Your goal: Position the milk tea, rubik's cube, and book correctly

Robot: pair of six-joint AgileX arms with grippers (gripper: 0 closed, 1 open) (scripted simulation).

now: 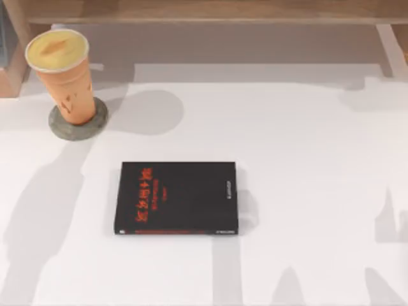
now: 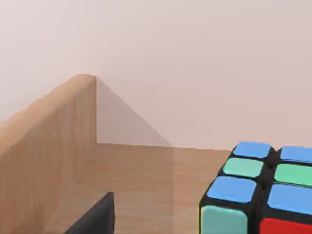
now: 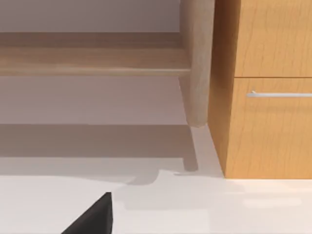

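Note:
The milk tea (image 1: 64, 73), a tall orange cup with a creamy-yellow top, stands upright on a round grey coaster (image 1: 97, 120) at the table's back left. In the left wrist view the rubik's cube (image 2: 263, 190), black-framed with blue, green and red stickers, rests on a wooden shelf (image 2: 146, 180) close to its side wall. A black part of my left gripper (image 2: 95, 219) lies just short of the cube, apart from it. A black part of my right gripper (image 3: 92, 217) hangs over the white table. The book is in view on the table.
A black book with red lettering (image 1: 176, 197) lies flat at the table's middle. A wooden shelf edge (image 1: 204, 13) runs along the back. The right wrist view shows a shelf post (image 3: 197, 63) and a wooden cabinet with a drawer handle (image 3: 278, 94).

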